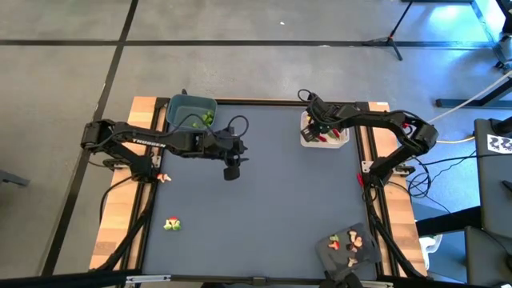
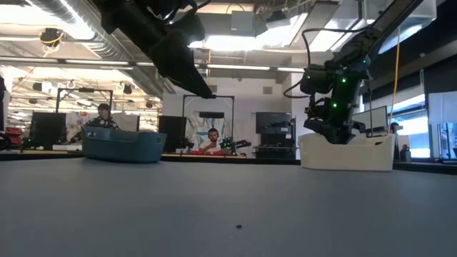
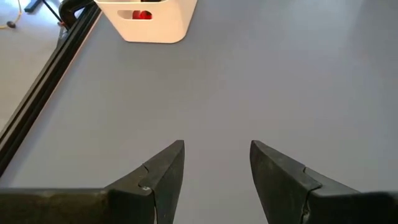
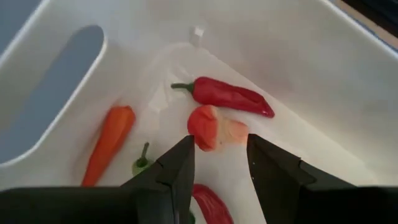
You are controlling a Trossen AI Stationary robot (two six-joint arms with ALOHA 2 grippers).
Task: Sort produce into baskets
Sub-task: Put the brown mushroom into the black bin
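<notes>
My right gripper [image 4: 219,146] reaches down into the white basket [image 1: 342,142], open over a small red and pale piece of produce [image 4: 214,132]. On the basket's floor lie a red pepper [image 4: 230,96], an orange piece [image 4: 109,143] and a small green one [image 4: 142,165]. Over the bare mat at the table's middle left, my left gripper [image 1: 232,172] hangs open with nothing between its fingers [image 3: 165,171]. The blue-grey basket [image 1: 192,112] holds green produce. Pale pieces lie in the dark grey tray [image 1: 348,248]. My right gripper does not yet grip the red and pale piece, which lies between its two fingers, at their free ends. The fingers come from above, slanting down into the white basket. Whether the piece touches the basket's floor, I cannot tell.
Loose produce lies on the mat near the left front [image 1: 172,225], and one more piece lies at the left edge [image 1: 164,178]. The mat's middle between the baskets is bare. Wooden rails and cables run along both side edges.
</notes>
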